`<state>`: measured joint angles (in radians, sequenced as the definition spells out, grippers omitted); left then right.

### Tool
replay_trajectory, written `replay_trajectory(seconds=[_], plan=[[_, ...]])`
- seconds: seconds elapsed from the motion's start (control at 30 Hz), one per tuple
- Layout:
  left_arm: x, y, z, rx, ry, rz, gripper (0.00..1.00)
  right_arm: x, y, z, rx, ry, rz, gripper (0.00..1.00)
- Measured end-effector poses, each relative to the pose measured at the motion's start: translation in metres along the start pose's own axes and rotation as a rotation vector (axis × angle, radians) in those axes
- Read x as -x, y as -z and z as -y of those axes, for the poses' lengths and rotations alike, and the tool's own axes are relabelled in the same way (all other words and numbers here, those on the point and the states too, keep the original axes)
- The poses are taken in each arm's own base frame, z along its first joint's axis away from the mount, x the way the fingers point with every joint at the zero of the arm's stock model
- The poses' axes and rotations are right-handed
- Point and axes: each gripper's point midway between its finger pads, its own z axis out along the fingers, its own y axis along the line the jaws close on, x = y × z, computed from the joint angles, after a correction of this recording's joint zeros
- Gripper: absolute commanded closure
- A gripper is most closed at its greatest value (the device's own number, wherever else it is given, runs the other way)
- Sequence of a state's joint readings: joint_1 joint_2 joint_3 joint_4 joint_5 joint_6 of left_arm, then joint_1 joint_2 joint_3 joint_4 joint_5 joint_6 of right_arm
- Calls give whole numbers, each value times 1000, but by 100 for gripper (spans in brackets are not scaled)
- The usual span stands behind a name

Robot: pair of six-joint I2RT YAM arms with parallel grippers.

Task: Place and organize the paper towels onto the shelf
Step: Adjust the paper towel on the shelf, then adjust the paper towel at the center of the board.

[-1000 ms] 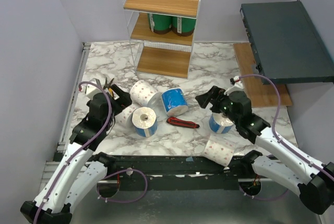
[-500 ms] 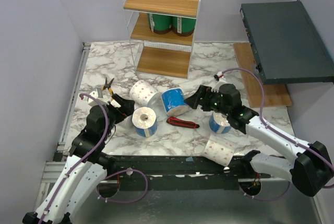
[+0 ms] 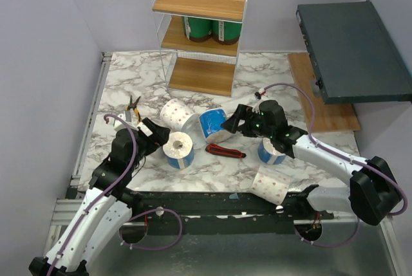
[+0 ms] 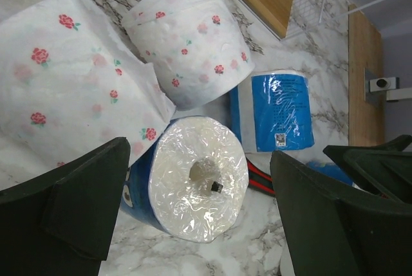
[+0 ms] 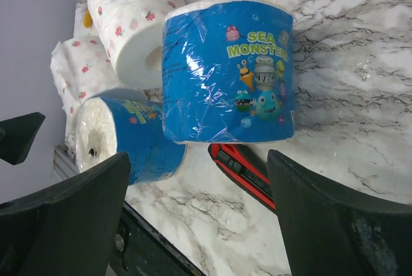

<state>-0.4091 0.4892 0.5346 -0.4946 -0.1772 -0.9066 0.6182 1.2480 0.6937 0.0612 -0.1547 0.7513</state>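
Paper towels lie loose on the surface. Both the left tool and right tool stand wide, holding nothing.

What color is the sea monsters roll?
The sea monsters roll is bright blue, with yellow letters and cartoon monsters. Best seen in the right wrist view.

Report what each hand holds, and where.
Nothing is held. The left hand is open facing the end of a blue-wrapped paper towel roll; the right hand is open facing the blue-wrapped Sea Monsters roll.
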Motion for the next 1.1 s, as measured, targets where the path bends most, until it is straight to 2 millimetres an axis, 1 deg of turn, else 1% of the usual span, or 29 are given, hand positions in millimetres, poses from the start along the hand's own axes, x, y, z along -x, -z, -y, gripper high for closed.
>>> replay_trajectory(seconds=[0.17,0.33,0.43,0.6,0.8,1.03,1.1], plan=[[-3,-3,11,-53,9,-21,8,-3,-1,-6,12,-8,-4,11],[-8,-9,18,-80,11,-49,8,-23,-2,-25,41,25,-32,11],[-11,-11,19,-86,11,-62,8,-25,-5,-29,51,-8,-28,11],[-14,-12,18,-93,10,-69,9,-30,-13,-26,59,-101,-19,11],[-16,-11,18,-107,13,-65,9,-29,-22,-30,86,-205,-4,9],[-21,-12,14,-107,19,-76,9,-39,-33,-21,60,-279,-23,8],[-23,-12,13,-104,19,-81,9,-39,-35,-19,49,-289,-19,8]])
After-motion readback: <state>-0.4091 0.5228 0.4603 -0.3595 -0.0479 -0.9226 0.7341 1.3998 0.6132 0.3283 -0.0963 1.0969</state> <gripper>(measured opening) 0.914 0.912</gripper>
